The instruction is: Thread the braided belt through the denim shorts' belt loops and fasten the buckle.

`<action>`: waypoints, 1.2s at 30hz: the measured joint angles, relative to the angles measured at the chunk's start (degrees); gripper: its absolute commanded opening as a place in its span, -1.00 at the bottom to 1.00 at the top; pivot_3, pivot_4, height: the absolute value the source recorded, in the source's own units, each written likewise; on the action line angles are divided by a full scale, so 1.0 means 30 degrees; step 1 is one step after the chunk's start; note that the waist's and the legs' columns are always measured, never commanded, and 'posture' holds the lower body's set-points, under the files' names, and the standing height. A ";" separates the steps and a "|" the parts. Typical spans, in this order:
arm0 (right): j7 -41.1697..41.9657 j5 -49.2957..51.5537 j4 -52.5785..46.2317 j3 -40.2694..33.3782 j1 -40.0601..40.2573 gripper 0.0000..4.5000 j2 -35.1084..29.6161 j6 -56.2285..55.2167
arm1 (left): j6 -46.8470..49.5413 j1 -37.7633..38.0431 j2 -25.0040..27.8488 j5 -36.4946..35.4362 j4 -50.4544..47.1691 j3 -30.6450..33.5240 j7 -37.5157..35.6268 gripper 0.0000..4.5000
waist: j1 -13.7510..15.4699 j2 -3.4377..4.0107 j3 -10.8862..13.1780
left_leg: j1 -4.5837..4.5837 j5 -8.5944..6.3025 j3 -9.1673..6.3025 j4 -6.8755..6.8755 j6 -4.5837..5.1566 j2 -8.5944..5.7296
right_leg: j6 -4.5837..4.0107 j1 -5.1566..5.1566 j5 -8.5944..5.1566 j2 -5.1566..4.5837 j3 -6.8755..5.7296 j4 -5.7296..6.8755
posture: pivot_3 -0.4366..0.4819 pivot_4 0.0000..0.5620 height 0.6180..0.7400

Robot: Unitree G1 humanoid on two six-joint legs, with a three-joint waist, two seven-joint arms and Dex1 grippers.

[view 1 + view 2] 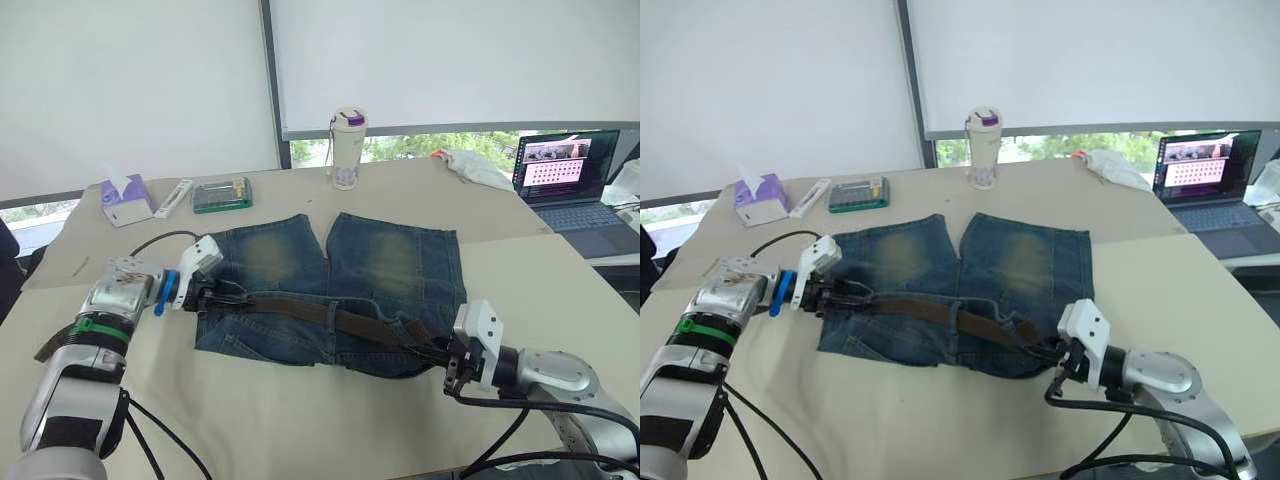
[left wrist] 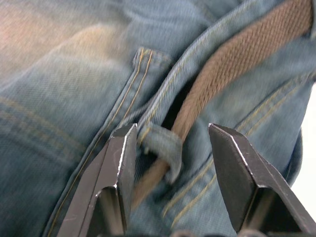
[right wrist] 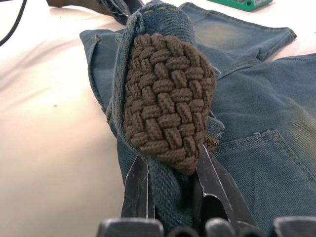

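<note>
Now braided belt (image 3: pixel 168 98) pinched in right end effector (image 3: pixel 170 163), left end effector (image 2: pixel 173 148) straddling belt loop (image 2: pixel 160 145)

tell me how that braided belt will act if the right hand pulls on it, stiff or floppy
Probably floppy: the braided belt curls over where the right hand pinches it with denim. Its coarse weave looks grippy, so slipping seems unlikely. A pull may drag the denim shorts along, since the belt runs under a belt loop.

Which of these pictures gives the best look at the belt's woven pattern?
The right wrist view: the braided belt sits close up between the right gripper fingers, weave plain. The left wrist view shows a blurred stretch under a belt loop; the eye views show a thin brown strip.
</note>
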 measured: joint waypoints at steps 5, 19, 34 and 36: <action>-0.0171 0.0011 -0.0164 0.0021 -0.0295 -1.00 0.0002 0.0341 | -0.0878 0.0174 -0.0441 0.0600 0.0186 -0.0027 0.0236 -0.73 | 0.0003 0.0001 -0.0001 | -0.0001 0.0000 0.0004 0.0000 -0.0001 0.0003 | -0.0001 -0.0003 0.0000 0.0004 0.0000 0.0007 | -0.05 -0.47 1.00; -0.3568 -0.3404 0.3237 0.1335 -0.3073 -1.00 0.1462 0.0144 | -0.4965 -0.0366 -0.2016 0.2379 0.2487 0.0135 0.3816 -0.98 | 0.0143 0.0013 -0.0032 | 0.0020 0.0043 0.0047 0.0001 -0.0073 -0.0003 | -0.0003 0.0000 0.0003 -0.0009 0.0012 -0.0061 | -0.05 -0.47 1.00; -0.6212 -0.6976 1.1588 0.1589 -0.9281 -1.00 0.3050 -0.3974 | -0.7275 -0.5205 -0.4948 0.1700 0.7967 0.3457 1.0118 -0.98 | -0.0026 -0.0028 -0.0028 | -0.0030 0.0082 0.0038 0.0055 -0.0142 -0.0026 | -0.0006 -0.0039 0.0007 -0.0015 -0.0003 0.0059 | -0.05 -0.47 1.00; -0.6794 -0.7565 1.3539 0.1607 -1.0882 -1.00 0.3120 -0.4614 | -0.7802 -0.5372 -0.5338 0.1702 0.8305 0.3515 1.0207 -0.98 | -0.0042 -0.0024 -0.0030 | -0.0051 0.0085 0.0045 0.0046 -0.0148 -0.0021 | -0.0009 -0.0066 0.0008 -0.0020 -0.0008 0.0066 | -0.05 -0.47 1.00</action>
